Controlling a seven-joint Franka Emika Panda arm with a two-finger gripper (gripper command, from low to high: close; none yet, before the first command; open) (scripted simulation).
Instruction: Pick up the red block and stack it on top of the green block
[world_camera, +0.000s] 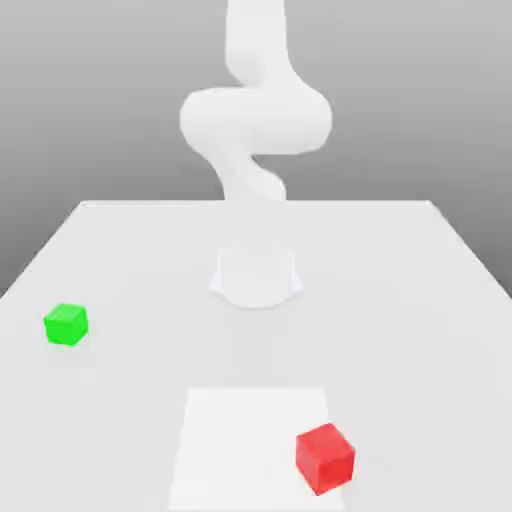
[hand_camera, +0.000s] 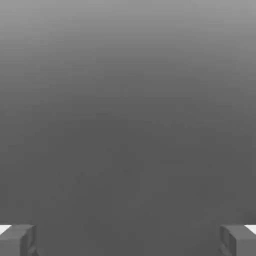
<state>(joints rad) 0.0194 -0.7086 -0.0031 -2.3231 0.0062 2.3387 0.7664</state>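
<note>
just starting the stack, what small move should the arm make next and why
Probably swing the open gripper down toward the small bright red cube: it sits untouched on the white table, apart from the small bright green cube, and the hand view shows neither.

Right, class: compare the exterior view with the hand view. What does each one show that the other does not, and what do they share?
Only the exterior view shows the red block near the front, toward the exterior view's right, the green block apart from it toward the exterior view's left, the white table and the arm rising behind.

Only the hand view shows the end effector, its two fingertips spread wide apart with nothing between them.

Both share only a plain grey backdrop; neither block appears in the hand view.
</note>
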